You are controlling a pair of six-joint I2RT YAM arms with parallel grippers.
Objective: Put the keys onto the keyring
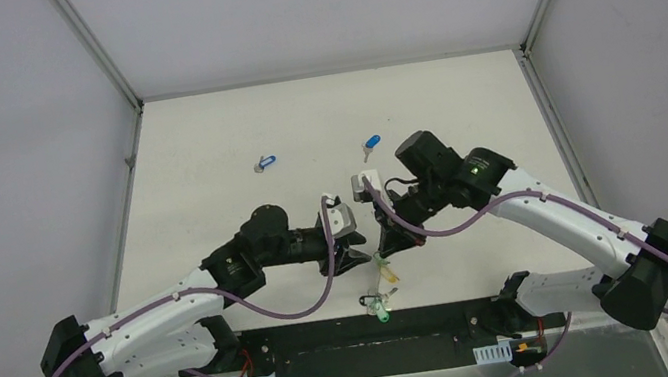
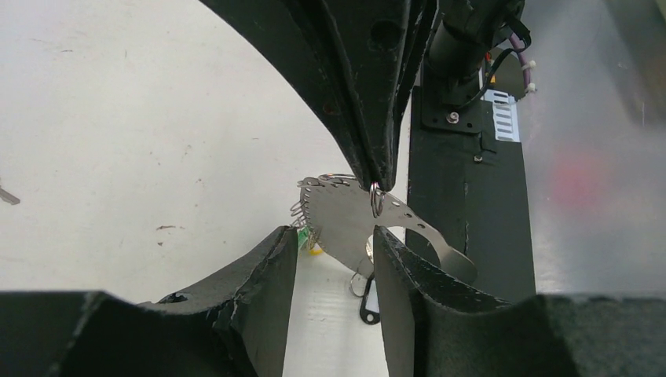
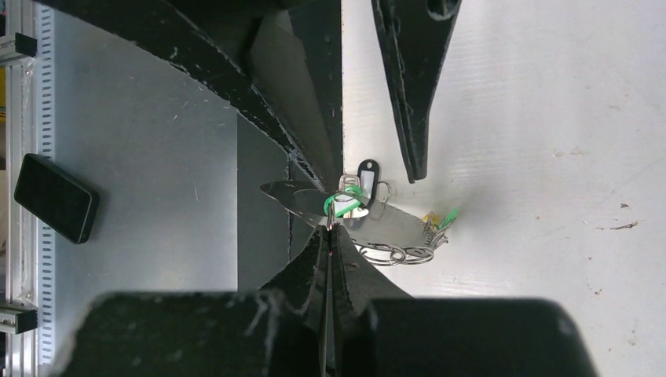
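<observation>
Pinching a small ring (image 2: 376,200) of the keyring (image 3: 393,224) in the closed right gripper (image 3: 330,229) by the near edge of the desk (image 1: 449,109) — seemingly to steady it — and bracketing it with the parted left gripper (image 2: 334,263), leaving two blue keys (image 1: 265,163) (image 1: 371,145) nearer the far edge.

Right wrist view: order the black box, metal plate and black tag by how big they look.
1-2. metal plate and black box: look alike; plate sits nearer the camera, so unranked.
3. black tag: smallest.

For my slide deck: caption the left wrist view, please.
Right gripper pinches the silver keyring from above; the open left gripper flanks it below.
</observation>
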